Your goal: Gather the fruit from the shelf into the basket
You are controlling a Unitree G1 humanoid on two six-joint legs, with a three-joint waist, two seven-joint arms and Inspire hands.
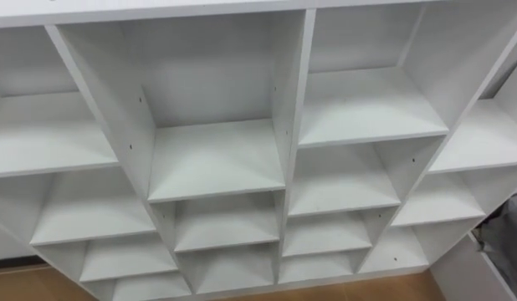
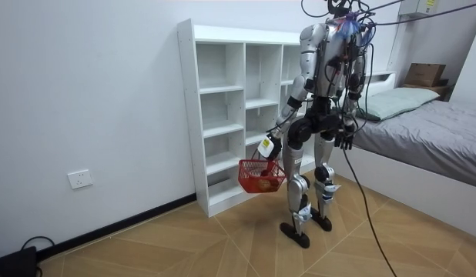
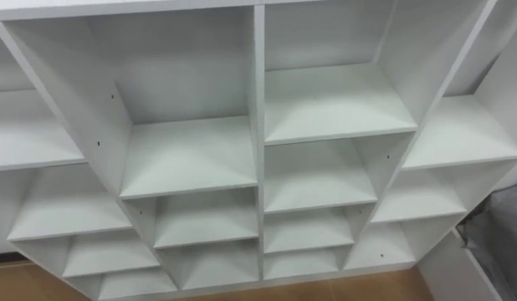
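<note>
The white closet (image 2: 222, 115) stands against the wall, and I stand right in front of it, facing it. Its compartments (image 1: 212, 159) are bare white boards with no fruit on them, and the same shelves (image 3: 187, 155) look bare from the right eye too. My left hand (image 2: 266, 148) hangs low at the room view's left, curled on the handle of a red basket (image 2: 261, 175). Something small and orange-yellow lies in the basket. My right hand (image 2: 346, 141) hangs by my hip on the bed side.
A bed (image 2: 430, 131) with grey bedding stands close at the room view's right; its edge (image 1: 505, 234) shows at the lower right of the left eye view. A cardboard box (image 2: 425, 74) sits behind the bed. Wooden floor (image 2: 184, 246) lies open behind me.
</note>
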